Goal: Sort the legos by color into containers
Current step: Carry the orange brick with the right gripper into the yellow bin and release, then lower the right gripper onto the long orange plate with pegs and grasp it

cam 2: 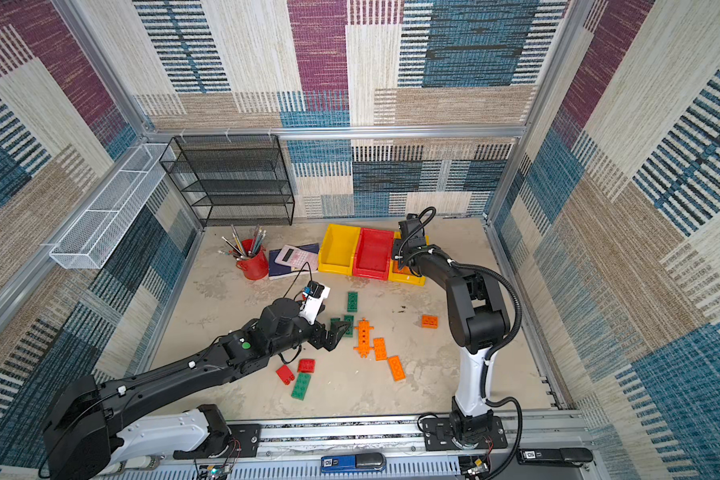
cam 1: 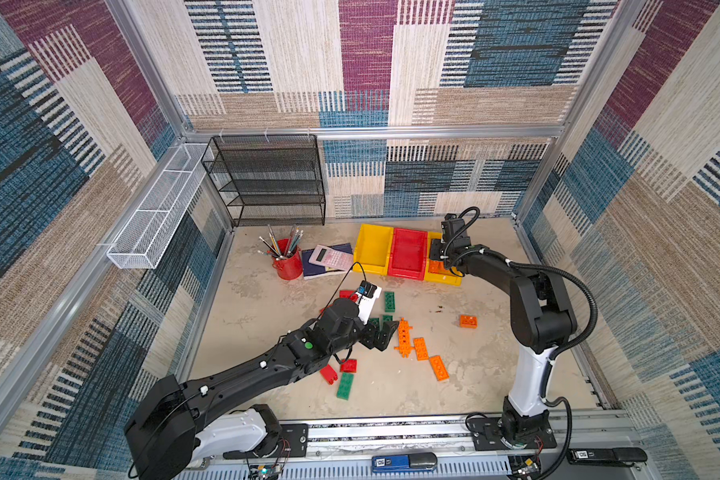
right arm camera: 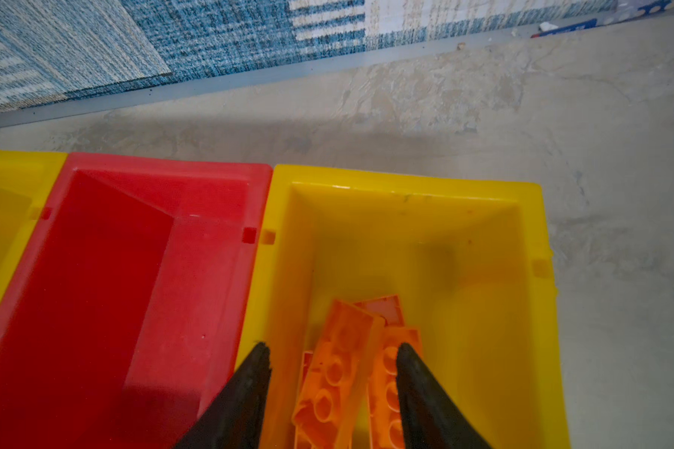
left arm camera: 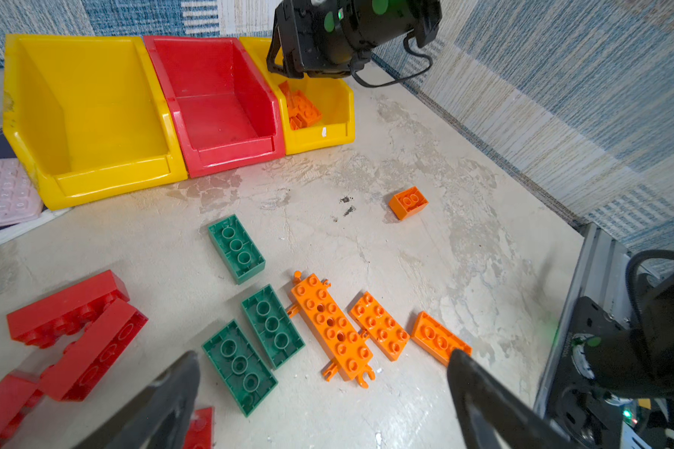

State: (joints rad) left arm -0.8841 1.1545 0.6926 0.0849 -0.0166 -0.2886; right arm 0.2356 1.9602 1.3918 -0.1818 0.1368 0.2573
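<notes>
**Right gripper** (right arm camera: 331,348): poised over the right yellow bin (right arm camera: 405,186), the end one of three joined bins set near the back wall. The jaws are parted part-way. A blurred orange brick (right arm camera: 339,369) is seen between the fingertips with a gap on either side, so it is released, not gripped. More orange bricks (right arm camera: 392,373) lie under it on the bin floor. The red bin (right arm camera: 164,163) adjoins on one side, and the left yellow bin (left arm camera: 86,182) lies beyond that.

**Left gripper** (left arm camera: 323,353): held above the table (left arm camera: 405,252) at mid-field, with the jaws spread to their widest and nothing grasped or touched. Two green bricks (left arm camera: 273,324) (left arm camera: 240,365), studs down and side by side, and the pegged orange piece (left arm camera: 331,326) are framed between the fingers. In both top views the fingertips are seen just beside these green bricks.

**Loose legos on the table**:
- A third green brick (left arm camera: 236,248) lies nearer the bins.
- Two orange bricks (left arm camera: 380,326) (left arm camera: 436,338) lie beside the pegged piece.
- A small orange brick (left arm camera: 408,202) lies well apart.
- Red bricks (left arm camera: 67,307) are clustered on the left side of the green ones.
- Two small red bricks (cam 1: 348,365) (cam 1: 328,374) and a green brick (cam 1: 345,385) lie under the left arm.
</notes>
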